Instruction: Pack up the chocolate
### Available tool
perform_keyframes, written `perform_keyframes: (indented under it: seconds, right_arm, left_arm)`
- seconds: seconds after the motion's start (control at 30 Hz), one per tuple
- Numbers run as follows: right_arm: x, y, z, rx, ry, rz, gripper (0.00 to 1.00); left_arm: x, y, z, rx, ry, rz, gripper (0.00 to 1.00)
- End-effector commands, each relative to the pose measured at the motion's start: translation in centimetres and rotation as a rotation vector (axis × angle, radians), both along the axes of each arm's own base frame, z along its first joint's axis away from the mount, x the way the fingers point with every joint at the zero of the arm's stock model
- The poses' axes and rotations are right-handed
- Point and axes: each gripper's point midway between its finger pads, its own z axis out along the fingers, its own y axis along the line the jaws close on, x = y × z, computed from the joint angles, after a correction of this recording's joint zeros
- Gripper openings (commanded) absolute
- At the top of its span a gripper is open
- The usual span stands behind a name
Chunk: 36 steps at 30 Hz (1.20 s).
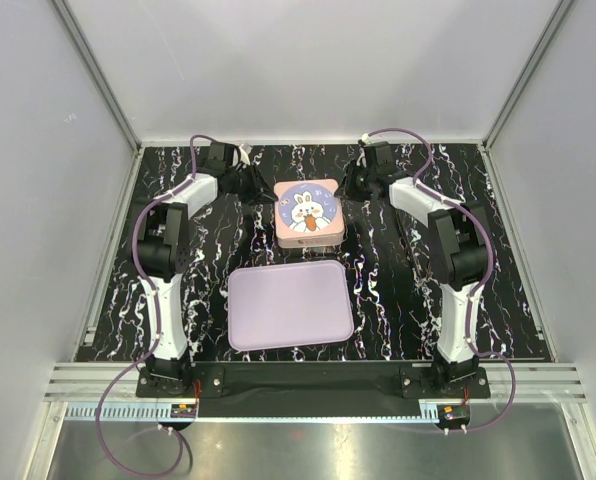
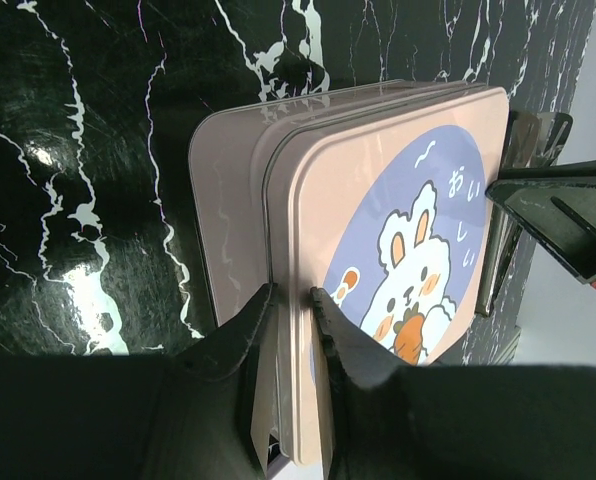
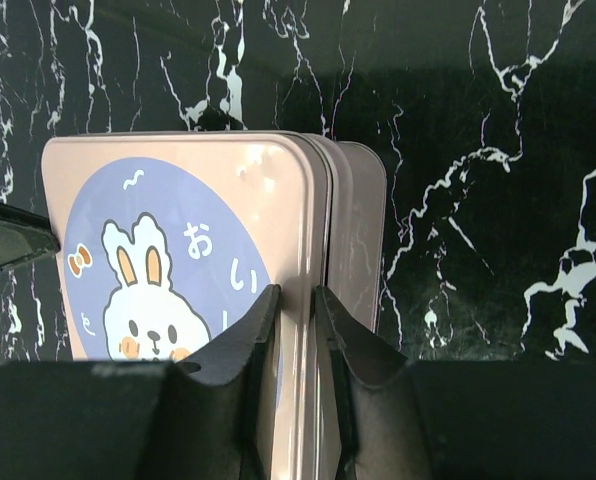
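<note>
The black marbled table (image 1: 108, 300) carried two things in the top view, besides a long dark one by the right arm. A lilac tray (image 1: 289, 305) lay at the middle, and a pink square tin (image 1: 308, 235) sat just beyond it at the tray's 12 o'clock, apart from it.

The tray showed bare lilac with nothing resting on it. The tin wore its lid (image 2: 398, 200), the one printed with a rabbit, so its inside was hidden. The chocolate could not be seen in any view. I judged it already packed under the lid, though no picture proved this.

The left gripper (image 2: 290, 295) met the tin at its 9 o'clock edge. Its fingers sat close on either side of the lid's rim, but I could not tell whether they pinched it or only flanked it. The right gripper (image 3: 296, 292) stood at the tin's 3 o'clock edge, its fingers astride the rim there.

By my reading, the loading was done and the closing was in hand. Both wrist views showed the lid lying square over the tin's wall (image 2: 228, 200). Whether it was pressed fully home was not clear. What seemed left was to seat it, let go on both sides and draw the arms clear.
</note>
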Motion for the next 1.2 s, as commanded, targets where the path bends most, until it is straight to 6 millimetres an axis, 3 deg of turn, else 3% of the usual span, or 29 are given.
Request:
perform_keyframes:
  seconds: [0.0,0.27,0.57,0.7,1.03,1.17]
  right_arm:
    - [-0.4,0.3,-3.1,0.002,0.039,0.005,0.26]
    - [-1.8,0.7,-5.3,0.067,0.097,-0.003,0.23]
    - [-2.7,-1.3,-7.4,0.046,0.162,-0.095,0.25]
    - [-2.5,-2.0,-6.9,0.021,0.138,-0.126,0.26]
    - [-1.7,-2.4,-4.3,-0.014,0.056,-0.109,0.25]
    - [-1.5,-2.7,-2.9,-0.035,0.012,-0.092,0.37]
  left_arm:
    - [0.4,-1.8,0.7,-0.044,-0.034,-0.047,0.24]
    - [0.3,-1.5,-0.7,-0.023,-0.008,-0.034,0.24]
    - [0.2,-1.5,-0.5,-0.02,-0.017,-0.047,0.29]
    - [0.6,-1.8,0.3,-0.039,-0.035,-0.051,0.35]
    - [1.1,-2.8,1.0,-0.088,-0.039,-0.072,0.2]
    - [1.0,-3.0,0.9,-0.085,-0.038,-0.074,0.2]
